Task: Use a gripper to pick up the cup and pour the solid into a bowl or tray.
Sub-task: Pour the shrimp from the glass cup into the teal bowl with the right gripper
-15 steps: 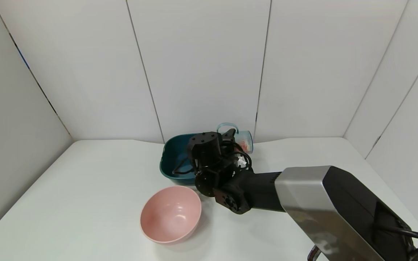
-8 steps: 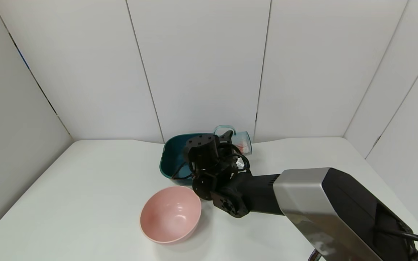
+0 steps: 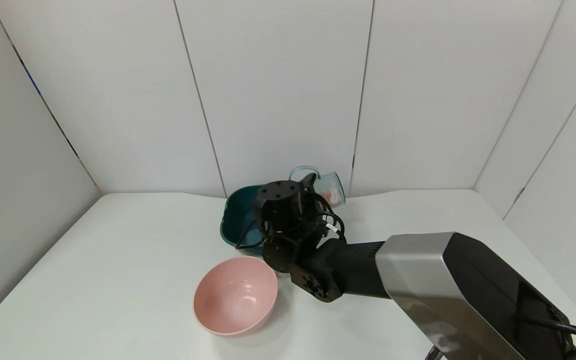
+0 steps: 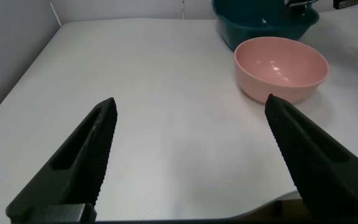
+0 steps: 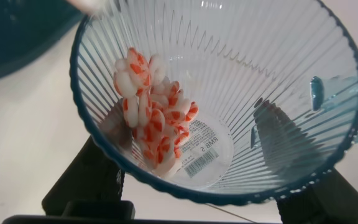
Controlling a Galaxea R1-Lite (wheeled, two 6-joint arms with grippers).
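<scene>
Your right gripper (image 3: pixel 313 187) clamps the cup (image 3: pixel 329 186), tipped on its side near the table's far edge.

The cup hangs raised at the far right rim of the teal basin (image 3: pixel 238 215), handle (image 3: pixel 302 172) uppermost. In the right wrist view, the solid (image 5: pixel 154 112) sits piled against the cup's lower wall, all of it inside. The pink bowl (image 3: pixel 235 295) rests nearer you, just beside the basin. Your left gripper (image 4: pixel 191 155) is parked over the table's near left corner, its jaws spread wide apart.
</scene>
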